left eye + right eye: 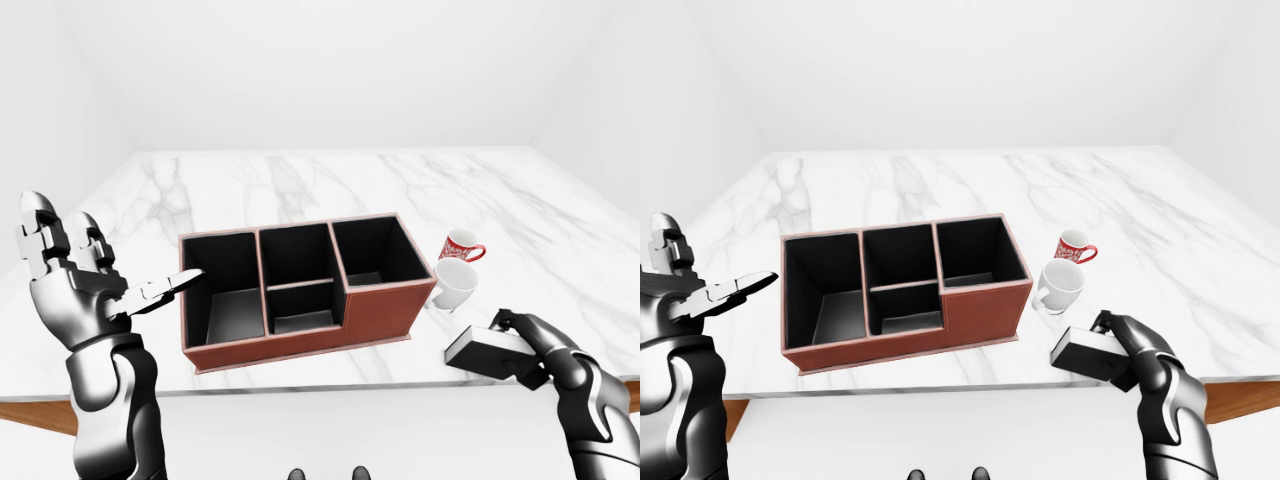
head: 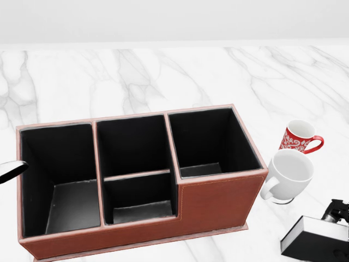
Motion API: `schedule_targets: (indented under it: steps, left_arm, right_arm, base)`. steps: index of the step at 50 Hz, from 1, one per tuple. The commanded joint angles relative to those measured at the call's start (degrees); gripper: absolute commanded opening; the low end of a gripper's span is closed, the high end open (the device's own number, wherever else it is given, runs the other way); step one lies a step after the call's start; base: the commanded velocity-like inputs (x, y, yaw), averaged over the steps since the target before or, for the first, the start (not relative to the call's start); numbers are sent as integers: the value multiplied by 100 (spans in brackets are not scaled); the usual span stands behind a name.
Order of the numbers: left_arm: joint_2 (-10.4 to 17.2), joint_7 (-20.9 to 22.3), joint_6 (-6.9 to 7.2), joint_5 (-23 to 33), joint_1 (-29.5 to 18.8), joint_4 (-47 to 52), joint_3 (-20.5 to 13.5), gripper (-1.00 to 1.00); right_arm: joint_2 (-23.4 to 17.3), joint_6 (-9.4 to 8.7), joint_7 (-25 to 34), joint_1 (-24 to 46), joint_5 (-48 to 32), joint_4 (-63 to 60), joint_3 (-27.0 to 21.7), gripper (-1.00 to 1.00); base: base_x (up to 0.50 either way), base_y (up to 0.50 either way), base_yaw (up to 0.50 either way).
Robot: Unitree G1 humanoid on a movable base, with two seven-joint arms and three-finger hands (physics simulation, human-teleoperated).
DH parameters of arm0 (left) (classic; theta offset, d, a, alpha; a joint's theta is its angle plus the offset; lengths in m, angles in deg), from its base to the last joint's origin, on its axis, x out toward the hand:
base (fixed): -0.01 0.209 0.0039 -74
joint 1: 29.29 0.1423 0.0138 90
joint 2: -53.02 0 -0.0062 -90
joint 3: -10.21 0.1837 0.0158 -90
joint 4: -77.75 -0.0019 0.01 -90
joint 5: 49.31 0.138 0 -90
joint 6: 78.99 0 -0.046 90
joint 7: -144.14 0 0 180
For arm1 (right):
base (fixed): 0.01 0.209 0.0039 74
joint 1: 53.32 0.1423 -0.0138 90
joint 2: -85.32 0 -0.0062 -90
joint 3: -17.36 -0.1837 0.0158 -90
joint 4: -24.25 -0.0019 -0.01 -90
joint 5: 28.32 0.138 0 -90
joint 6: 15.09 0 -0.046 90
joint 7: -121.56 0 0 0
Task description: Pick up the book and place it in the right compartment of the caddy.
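The book (image 1: 484,352), black with a white page edge, lies near the table's bottom right edge in the left-eye view. My right hand (image 1: 524,348) is shut on its right end, fingers (image 2: 336,209) over the top and thumb beneath. The caddy (image 2: 218,192) is red-brown leather with a black lining and stands mid-table. Its right compartment (image 2: 210,143) holds nothing. My left hand (image 1: 105,270) hovers open to the caddy's left, fingers spread, touching nothing.
A red patterned mug (image 2: 298,136) and a white mug (image 2: 289,174) stand between the caddy's right end and the book. The marble table (image 1: 300,180) ends just below the book and caddy in the eye views.
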Motion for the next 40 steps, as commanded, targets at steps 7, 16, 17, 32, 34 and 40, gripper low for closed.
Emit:
schedule_targets:
  steps: [7, 16, 17, 32, 34, 40]
  left_arm:
    - [8, -2, 0, 74, -12, -26, 8, 100]
    - [9, -6, 0, 68, -12, -1, 5, 100]
    - [7, -5, 0, 66, -12, -8, 6, 100]
    - [3, 1, 0, 76, -10, -31, 15, 100]
    - [-1, 1, 0, 77, -6, -29, 19, 100]
    - [-2, 10, 0, 80, -10, -65, 21, 100]
  right_arm:
    - [526, 0, 1241, -445, -391, -3759, -1068, -100]
    - [-428, 0, 1241, 880, -446, -5635, -1476, -100]
    - [-568, 0, 1241, 1040, -426, -5702, -1455, -100]
    - [-1816, 0, 1241, 3008, -546, -5347, -338, -100]
    - [-1800, 0, 1241, 3439, -623, -5187, 16, -100]
    - [-1135, 0, 1241, 4179, -573, -4689, 647, -100]
  base:
    - [0, 0, 0]
    - [0, 0, 0]
    - [0, 0, 0]
    - [0, 0, 0]
    - [0, 0, 0]
    - [0, 0, 0]
